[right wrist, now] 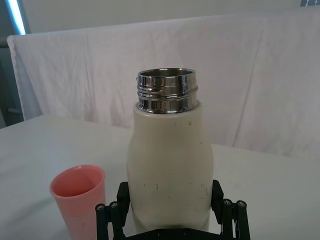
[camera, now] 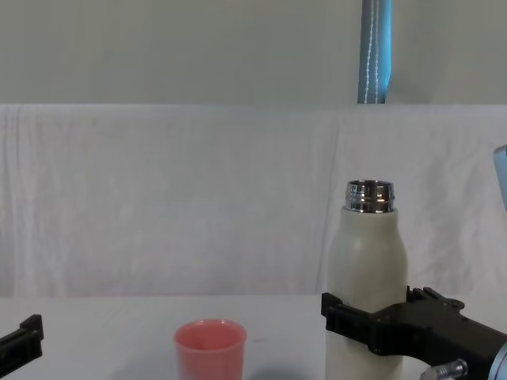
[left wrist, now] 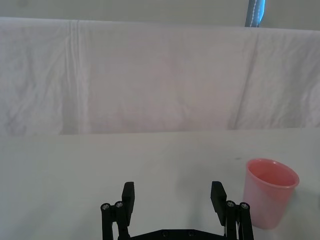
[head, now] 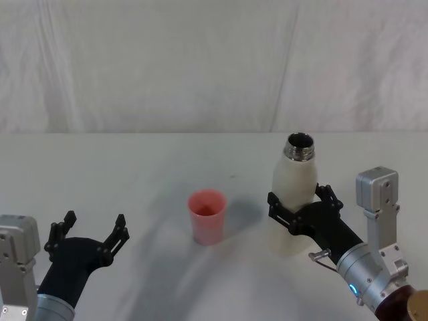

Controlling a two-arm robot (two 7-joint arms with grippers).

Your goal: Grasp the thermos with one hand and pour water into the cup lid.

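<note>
- Right end effector (head: 304,206) has its fingers on both sides of the thermos (head: 294,200), at the lower body; fingers look still open in the right wrist view, so not yet grasping the thermos, I judge.
- Thermos stands upright on the surface (head: 134,167), base seemingly down, steel neck open, no cap on.
- Cup lid (head: 207,217) stands upright, mouth up, on the left side of the right end effector, near but clear of the thermos.
- Left end effector (head: 92,231) rests released, fingers spread, nothing between them; low over the surface, well apart from the thermos, with the cup lid between the two end effectors.
- Step in hand: grasp not yet made, lift and pour not yet begun.
- Next move calls for: close on the thermos, raise it, carry the neck over the cup lid rim, tilt slowly toward it.
- Risks: cup lid is small and light, a fast tilt could overshoot or knock it; the smooth body may slip in a low grip.
- Around: white cloth backdrop (head: 214,67) behind; nothing stands between thermos and cup lid.
</note>
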